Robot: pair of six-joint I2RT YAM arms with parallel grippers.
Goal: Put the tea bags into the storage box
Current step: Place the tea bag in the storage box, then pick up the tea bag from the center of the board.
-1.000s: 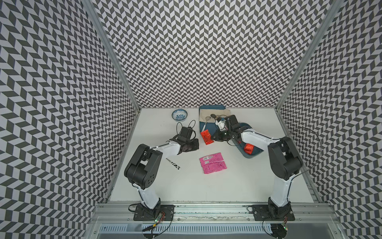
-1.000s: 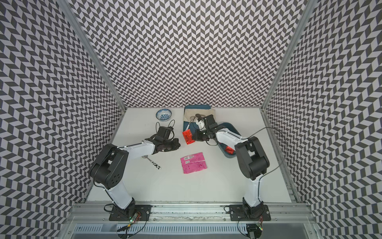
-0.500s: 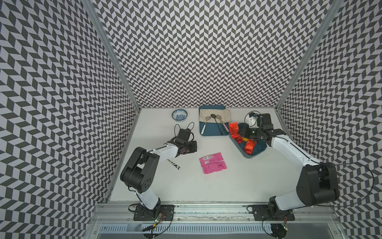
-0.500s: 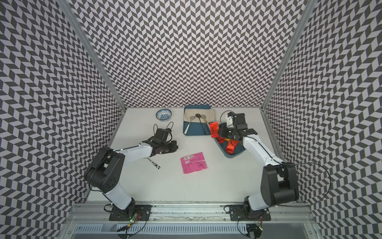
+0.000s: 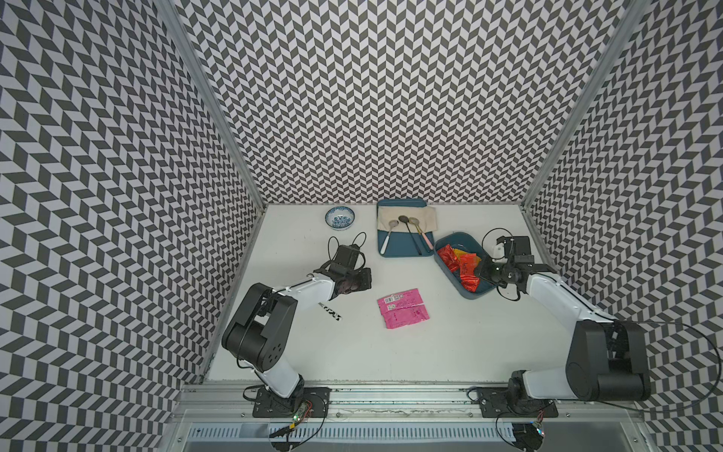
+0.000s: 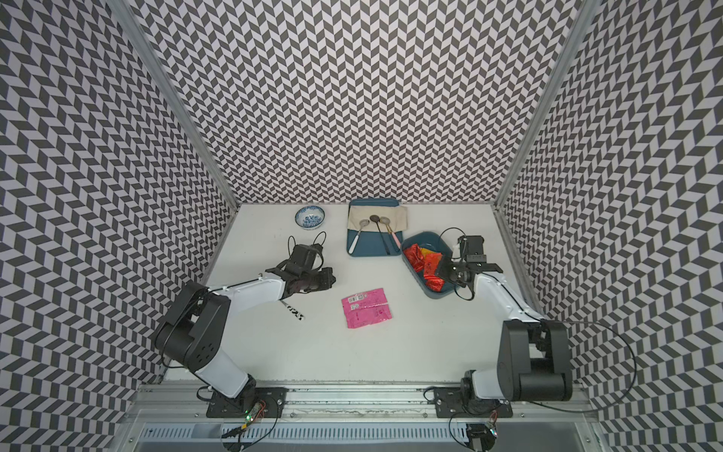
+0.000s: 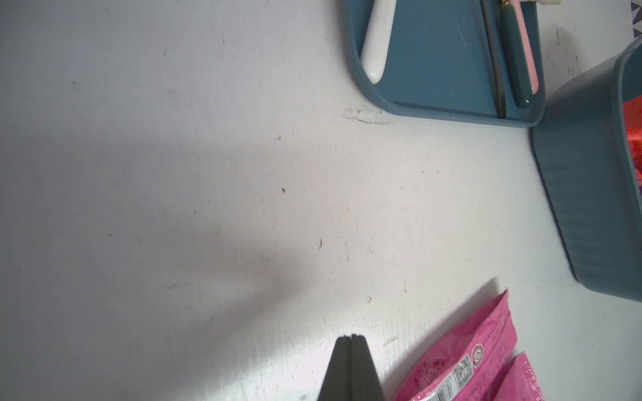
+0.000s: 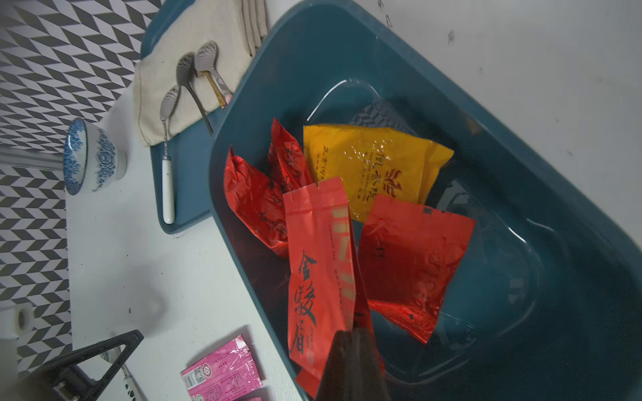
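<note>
The teal storage box (image 5: 475, 294) (image 6: 438, 294) (image 8: 521, 173) stands at the right of the table with several red tea bags (image 8: 413, 257) and a yellow-orange one (image 8: 375, 166) inside. My right gripper (image 5: 483, 270) (image 8: 354, 333) hangs over the box's near end, shut on the edge of a red tea bag (image 8: 316, 264) that juts out above the bags inside. Two pink tea bags (image 5: 403, 313) (image 6: 365, 313) (image 7: 462, 364) lie side by side mid-table. My left gripper (image 5: 365, 278) (image 7: 351, 338) is shut and empty, just left of and behind them.
A flat blue tray (image 5: 405, 250) with a beige cloth and three spoons lies behind the box, almost touching it. A blue-patterned bowl (image 5: 340, 217) stands at the back left. A small black-and-white patterned stick (image 5: 330, 312) lies beside the left arm.
My right arm has swung right with the red tea bag, from the near left corner of the tray to above the storage box. The left arm has barely moved.
</note>
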